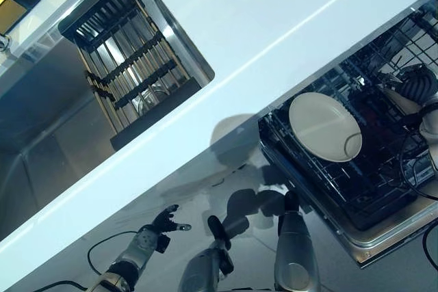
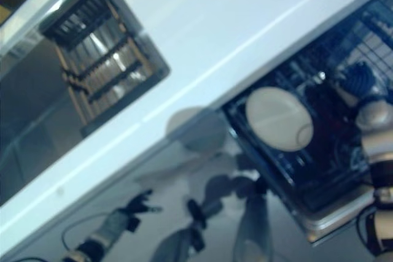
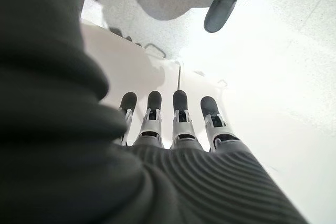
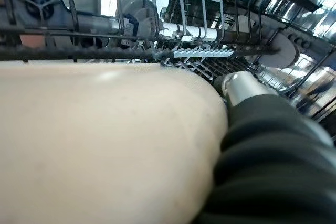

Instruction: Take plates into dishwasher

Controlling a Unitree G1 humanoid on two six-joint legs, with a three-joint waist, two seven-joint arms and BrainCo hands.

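Right wrist view: cream plate (image 4: 105,140) fills the frame inside the dishwasher rack (image 1: 369,189) | right hand (image 1: 417,87) gripping it, fingers nearly closed | step: seat plate upright between tines, ease off slowly | left hand (image 3: 173,119) idle, fingers straight, below the white counter (image 1: 274,25) | sink drying rack (image 1: 130,66) well apart

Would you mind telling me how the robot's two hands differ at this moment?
The left hand hangs low over the floor, away from the dishwasher rack, fingers straight and empty. The right hand reaches into that rack gripping the cream plate; its fingers are nearly closed. Both wear dark ribbed covers.
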